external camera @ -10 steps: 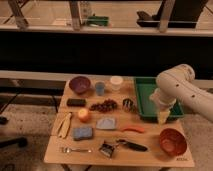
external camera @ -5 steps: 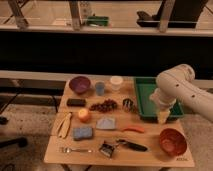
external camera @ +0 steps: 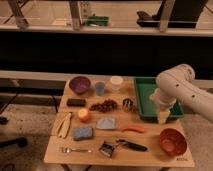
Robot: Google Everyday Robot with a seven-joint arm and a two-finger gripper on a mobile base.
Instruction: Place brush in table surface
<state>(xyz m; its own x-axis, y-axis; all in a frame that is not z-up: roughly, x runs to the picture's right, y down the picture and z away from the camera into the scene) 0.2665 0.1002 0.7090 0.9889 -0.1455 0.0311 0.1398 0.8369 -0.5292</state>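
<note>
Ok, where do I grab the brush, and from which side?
Grip the brush by the middle of its slim black handle, coming straight down and closing across it. It lies flat near the table's front edge, head left, handle running right. The gripper hangs over the green tray's front rim.

I have the brush (external camera: 120, 145) lying on the table surface (external camera: 150, 156) at the lower centre of the frame, right of the fork (external camera: 76, 149) and left of 1 bowl (external camera: 172, 141). The tray (external camera: 146, 97) sits at the table's right rear. My gripper (external camera: 162, 116) hangs over the tray's front edge at middle right, well apart from the brush.
</note>
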